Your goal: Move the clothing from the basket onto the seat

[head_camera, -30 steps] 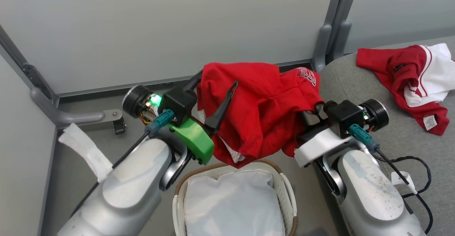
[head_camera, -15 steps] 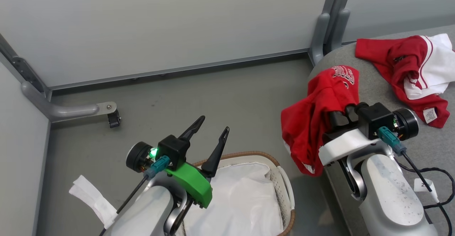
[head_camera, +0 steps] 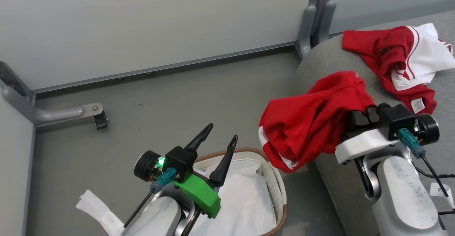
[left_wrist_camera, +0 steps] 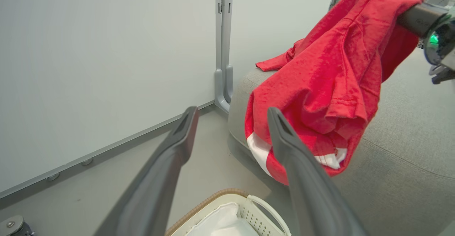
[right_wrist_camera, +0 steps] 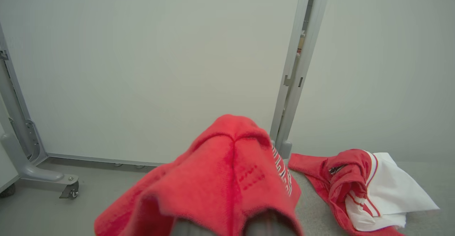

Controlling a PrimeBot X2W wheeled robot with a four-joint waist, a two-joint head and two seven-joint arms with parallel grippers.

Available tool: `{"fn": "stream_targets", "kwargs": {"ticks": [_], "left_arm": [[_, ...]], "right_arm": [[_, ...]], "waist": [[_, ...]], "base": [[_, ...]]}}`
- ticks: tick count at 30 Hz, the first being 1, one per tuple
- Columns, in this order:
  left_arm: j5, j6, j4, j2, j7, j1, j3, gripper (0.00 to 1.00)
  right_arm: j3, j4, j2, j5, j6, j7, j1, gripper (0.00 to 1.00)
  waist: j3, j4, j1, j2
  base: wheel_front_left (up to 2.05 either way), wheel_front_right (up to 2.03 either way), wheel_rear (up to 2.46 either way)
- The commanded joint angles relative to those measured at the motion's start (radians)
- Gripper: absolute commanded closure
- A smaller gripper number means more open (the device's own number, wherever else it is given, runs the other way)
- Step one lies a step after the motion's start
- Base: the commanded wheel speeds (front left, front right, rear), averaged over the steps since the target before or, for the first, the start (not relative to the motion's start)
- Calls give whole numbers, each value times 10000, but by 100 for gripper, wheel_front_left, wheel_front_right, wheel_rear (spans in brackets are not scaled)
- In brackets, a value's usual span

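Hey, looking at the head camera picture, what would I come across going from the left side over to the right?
Caster wheel → left gripper, open → hanging red garment → red and white jersey.

Clothing (head_camera: 309, 118) red, white trim; basket (head_camera: 276, 182) white, brown rim; seat (head_camera: 320, 58) grey.

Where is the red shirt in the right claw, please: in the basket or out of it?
Out: the red shirt hangs from the shut right claw, in the air beside the basket, by the seat.
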Motion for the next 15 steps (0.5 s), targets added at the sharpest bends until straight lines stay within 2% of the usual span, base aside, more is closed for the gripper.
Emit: {"fn": "stream_targets", "kwargs": {"ticks": [1, 10, 15], "left_arm": [[141, -39, -88, -24, -5, 162, 75, 0], [716, -82, -427, -31, -6, -326, 35, 0], [734, -82, -445, 83, -6, -680, -245, 0]], "right_arm": [[-74, -91, -37, -77, -14, -47, 21, 100], [-715, -499, -30, -145, -14, -47, -195, 100], [-1089, -512, -24, 44, -14, -46, -192, 100]], "waist": [[183, -318, 0, 21], [1181, -2161, 0, 21], [1685, -2952, 0, 21]], "base": [[0, 0, 0], [0, 0, 0], [0, 0, 0]]}}
